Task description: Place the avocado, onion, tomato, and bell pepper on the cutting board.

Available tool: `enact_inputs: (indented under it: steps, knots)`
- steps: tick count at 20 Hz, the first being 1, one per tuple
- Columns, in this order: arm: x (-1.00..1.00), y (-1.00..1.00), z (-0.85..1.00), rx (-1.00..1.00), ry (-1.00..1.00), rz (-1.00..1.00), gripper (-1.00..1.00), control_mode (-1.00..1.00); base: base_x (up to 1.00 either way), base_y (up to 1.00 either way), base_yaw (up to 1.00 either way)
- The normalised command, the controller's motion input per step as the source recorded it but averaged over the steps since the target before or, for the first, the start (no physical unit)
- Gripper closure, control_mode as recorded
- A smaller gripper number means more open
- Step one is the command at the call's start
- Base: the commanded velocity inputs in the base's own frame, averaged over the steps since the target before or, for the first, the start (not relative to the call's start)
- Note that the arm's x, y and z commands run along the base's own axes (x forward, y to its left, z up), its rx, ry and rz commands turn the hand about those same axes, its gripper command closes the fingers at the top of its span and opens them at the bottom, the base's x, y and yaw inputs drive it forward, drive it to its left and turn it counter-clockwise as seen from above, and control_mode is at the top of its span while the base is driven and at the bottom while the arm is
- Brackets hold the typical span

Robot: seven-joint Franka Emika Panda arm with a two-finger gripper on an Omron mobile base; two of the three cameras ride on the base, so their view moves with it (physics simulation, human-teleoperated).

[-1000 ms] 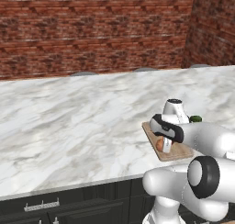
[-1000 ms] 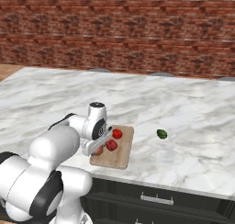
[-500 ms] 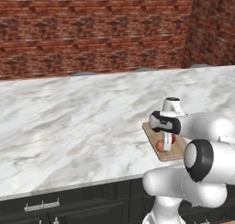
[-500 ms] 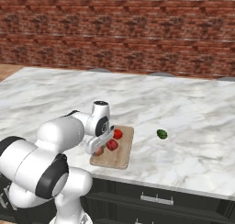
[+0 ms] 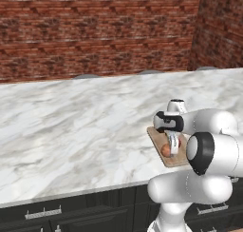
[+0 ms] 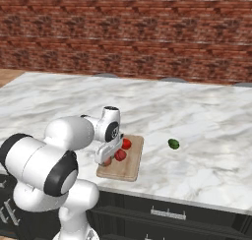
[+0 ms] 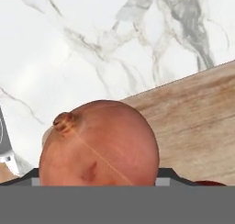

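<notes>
The gripper (image 5: pixel 172 148) hangs low over the near end of the cutting board (image 5: pixel 156 135), pointing down at it; the same gripper (image 6: pixel 106 156) shows from the other side of the arm, down by the near left corner of the cutting board (image 6: pixel 134 163); the onion (image 7: pixel 98 143) sits right between the fingers, big and round and peach colored, with its little brown stem nub turned up toward the hand; the dark finger tips show on each side of the onion, very close to its skin, but I cannot tell if they are squeezing it or just next to it; the onion (image 5: pixel 165 150) is down on the wood at the fingers, and it peeks out from beside the gripper as the onion (image 6: pixel 107 161) too; two red round things (image 6: pixel 123 149) lie on the board just past the fingers, close to each other and close to the onion; a bit of red shows at the low right of the hand view too, next to the onion; the avocado (image 6: pixel 173 144) is small and dark green, and it lies well away from the fingers, off the board, out on the white marble counter (image 6: pixel 206 131); behind the counter stands a red brick wall (image 5: pixel 95 31).
</notes>
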Motion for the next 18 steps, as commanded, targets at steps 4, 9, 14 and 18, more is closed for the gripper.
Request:
enact_inputs:
  steps: [4,9,14,18]
  knots:
    - [-0.15,-0.2,-0.2,0.0,0.0,0.07,-1.0,-1.0,0.0,0.0,0.0]
    - [-0.27,-0.28,-0.03,0.0,-0.01,0.09,-1.0,-1.0,0.0,0.0,0.0]
    - [-0.29,-0.13,0.03,0.0,-0.08,0.12,-1.0,-1.0,0.0,0.0,0.0]
    - [-0.06,0.0,0.07,0.0,-0.06,0.13,-1.0,-1.0,0.0,0.0,0.0]
